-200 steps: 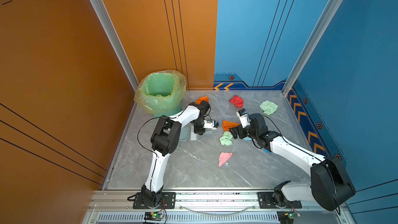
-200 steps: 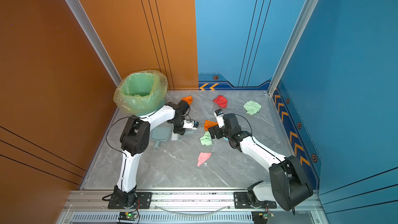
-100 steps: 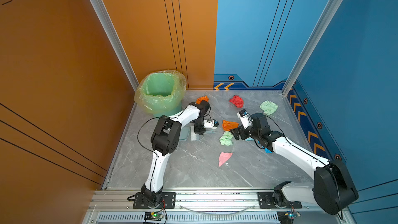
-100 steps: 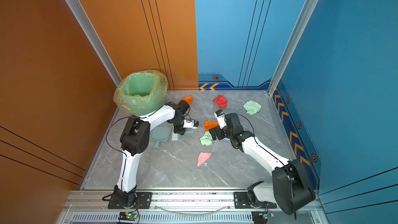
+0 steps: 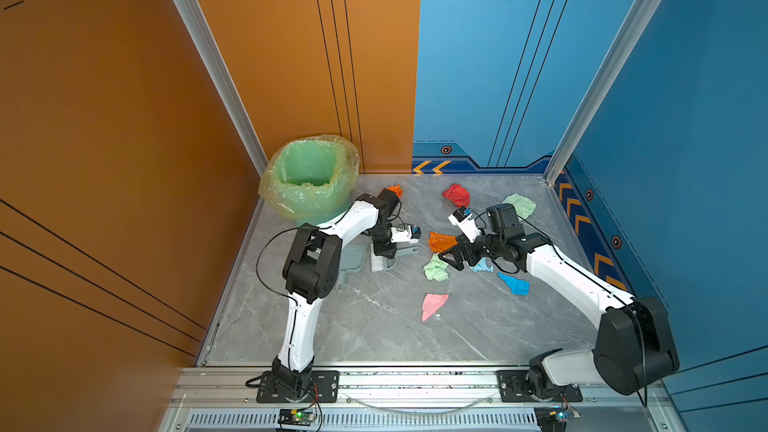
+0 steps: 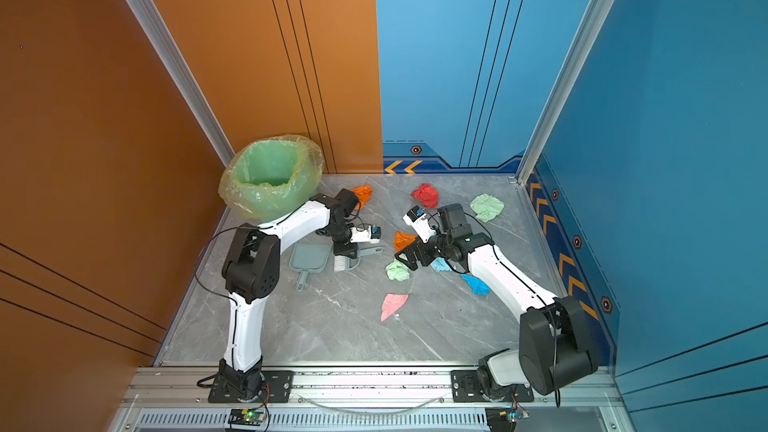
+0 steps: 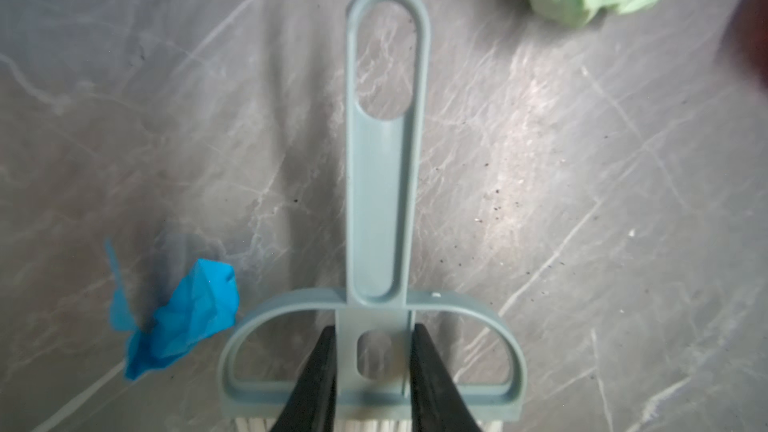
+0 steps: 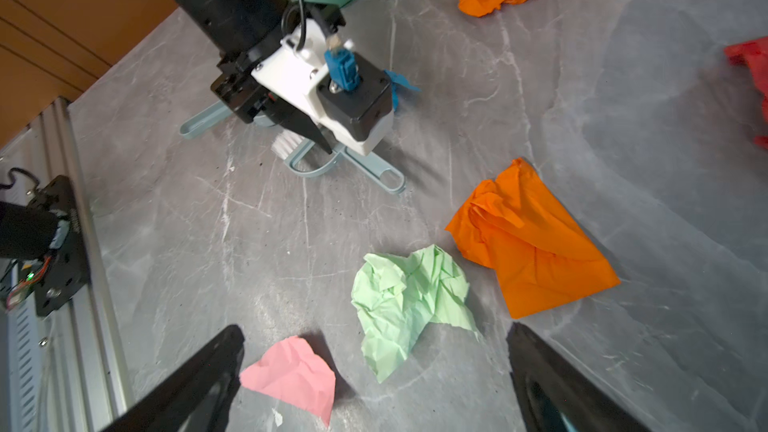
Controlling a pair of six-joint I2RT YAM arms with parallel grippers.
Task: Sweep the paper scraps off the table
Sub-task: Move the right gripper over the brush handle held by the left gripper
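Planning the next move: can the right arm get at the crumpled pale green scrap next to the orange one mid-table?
Probably yes: the right end effector is open and close beside the green scrap, with nothing between them.

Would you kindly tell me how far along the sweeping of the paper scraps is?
Done: nothing yet; the paper scraps lie scattered across the table and the dustpan holds none. In hand: the left gripper is shut on the brush; the right gripper hangs open. Left: all the sweeping.
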